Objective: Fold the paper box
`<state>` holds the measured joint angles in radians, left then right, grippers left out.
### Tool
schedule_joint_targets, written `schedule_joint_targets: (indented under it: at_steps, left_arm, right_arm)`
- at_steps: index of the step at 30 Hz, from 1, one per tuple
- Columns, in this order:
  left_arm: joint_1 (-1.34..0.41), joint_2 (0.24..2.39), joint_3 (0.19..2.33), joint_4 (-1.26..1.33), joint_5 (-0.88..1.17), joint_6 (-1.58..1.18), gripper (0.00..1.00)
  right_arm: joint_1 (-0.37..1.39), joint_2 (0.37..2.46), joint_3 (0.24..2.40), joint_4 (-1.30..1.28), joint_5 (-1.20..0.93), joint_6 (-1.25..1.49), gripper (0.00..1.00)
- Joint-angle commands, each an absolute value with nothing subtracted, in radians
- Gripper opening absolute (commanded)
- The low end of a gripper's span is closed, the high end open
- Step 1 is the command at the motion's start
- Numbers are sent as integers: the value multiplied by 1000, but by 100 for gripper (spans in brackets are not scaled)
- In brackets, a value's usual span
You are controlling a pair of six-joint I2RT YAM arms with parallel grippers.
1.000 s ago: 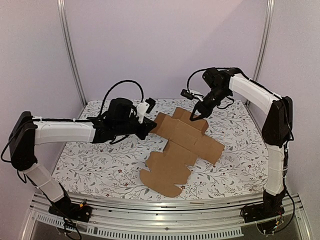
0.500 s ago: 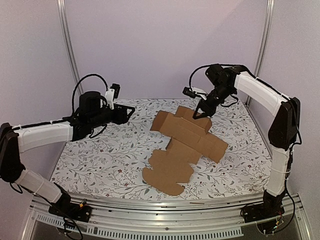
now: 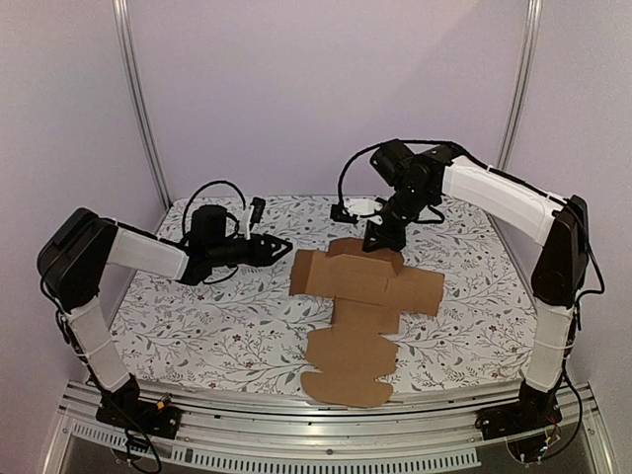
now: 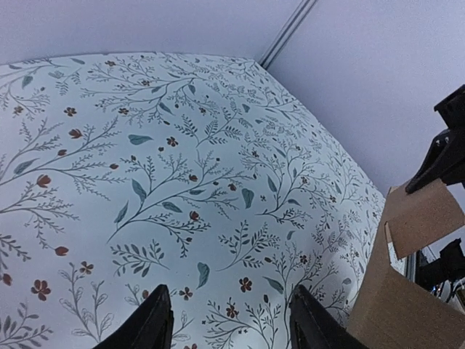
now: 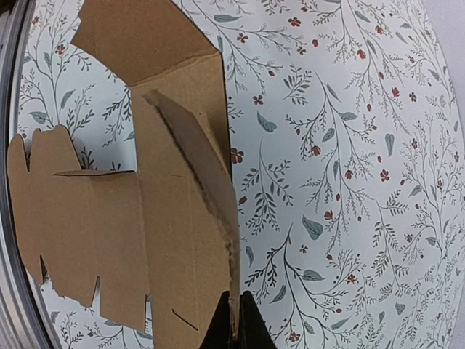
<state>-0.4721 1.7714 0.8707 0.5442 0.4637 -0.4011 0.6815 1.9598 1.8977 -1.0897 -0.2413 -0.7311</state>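
Shifted since a second ago: the paper box [image 3: 360,291], then lying slantwise, now sits squared to the table, its long stem with the rounded tab pointing at the near edge and its cross-arms running left and right. Left gripper [image 3: 284,244]: drawn back from the sheet's left edge, where it was a second ago, now low over the flowered cloth [image 3: 197,326] just left of that edge. Its jaws stand moderately apart with nothing between them. In its wrist view the fingers [image 4: 152,323] frame bare cloth, with the cardboard [image 4: 396,305] off to the right and clear of them. Right gripper [image 3: 380,235]: moved left and nearer, now at the sheet's far side, jaws closed tight on the rim of the far flap. In its wrist view the fingertips [image 5: 232,323] pinch that thin cardboard edge, and the flap rises on edge from the flat panels [image 5: 94,233]. Paper box, position: mid-table, right of centre, its cross-arms held up off the cloth by the far flap, the stem's near end resting on the cloth.
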Motion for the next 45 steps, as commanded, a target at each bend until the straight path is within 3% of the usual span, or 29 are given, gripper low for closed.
schedule_joint_targets:
  at_steps: [1,14,24,33,39,45]
  left_arm:
    - [-522,1865,906,661,647,-435,54]
    - [-621,1943,943,749,713,-475,54]
    - [-612,1872,903,533,322,-465,56]
    - [-567,1838,882,513,248,-468,57]
    - [-558,1730,730,675,436,-519,80]
    - [-621,1718,660,785,469,-527,84]
  right_arm:
    - [669,1937,1894,-1016,-171,-737,0]
    - [669,1990,1942,-989,-153,-709,0]
    - [671,1944,1842,-926,-144,-786,0]
    - [698,1976,1851,-847,-41,-894,0]
    - [696,2006,1843,-863,-81,-825,0]
    - [664,2011,1865,-886,-183,-725,0]
